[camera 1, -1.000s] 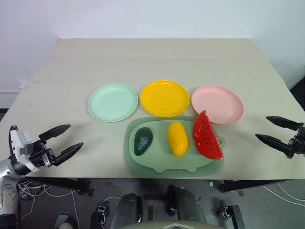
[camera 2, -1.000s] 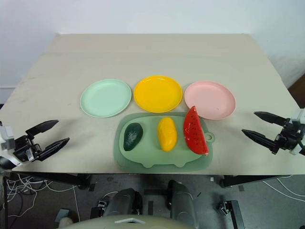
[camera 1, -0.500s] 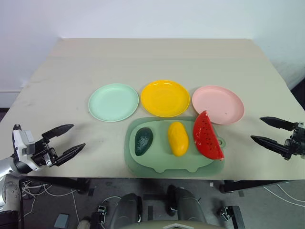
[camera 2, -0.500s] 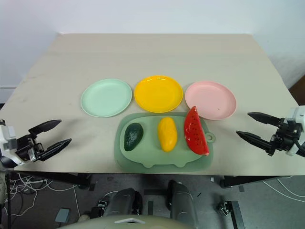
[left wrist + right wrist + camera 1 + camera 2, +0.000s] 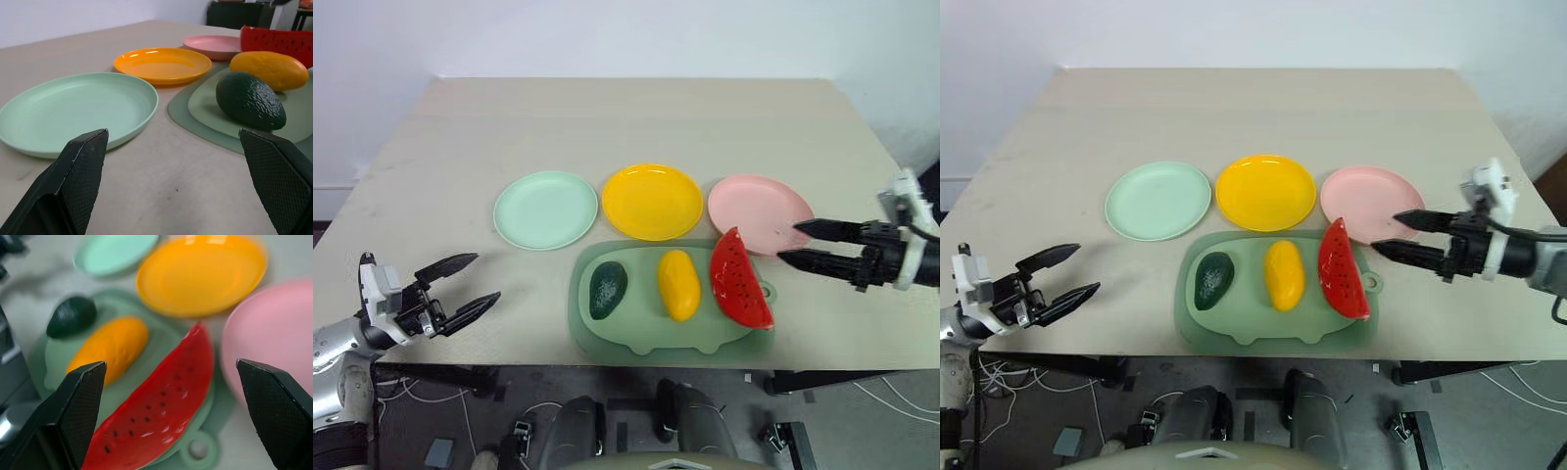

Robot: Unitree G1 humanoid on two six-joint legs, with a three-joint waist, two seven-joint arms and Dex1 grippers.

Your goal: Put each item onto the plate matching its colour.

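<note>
Watermelon wedge (image 5: 740, 280) lies on the pale green mat (image 5: 636, 333) near the table's front edge, at the mat's right end, red w/ black seeds. Yellow mango (image 5: 677, 284) sits in the mat's middle, dark green avocado (image 5: 607, 290) at its left end — all three apart from each other.

Behind the mat, 3 round plates in a row across the table (image 5: 636, 122): mint green plate (image 5: 545, 210) on the left, yellow-orange plate (image 5: 652, 202) in the middle, pale pink plate (image 5: 759, 212) on the right. No food on any plate.

Right gripper (image 5: 789, 244) has its fingers spread wide, holding nothing. Its tips are over the near edge of the pink plate, just beside the top of the watermelon; can't tell if they touch anything.

Left gripper (image 5: 485, 281) is also wide open & holds nothing — it is by the table's front left corner, well apart from the mat, pointing toward the avocado.
</note>
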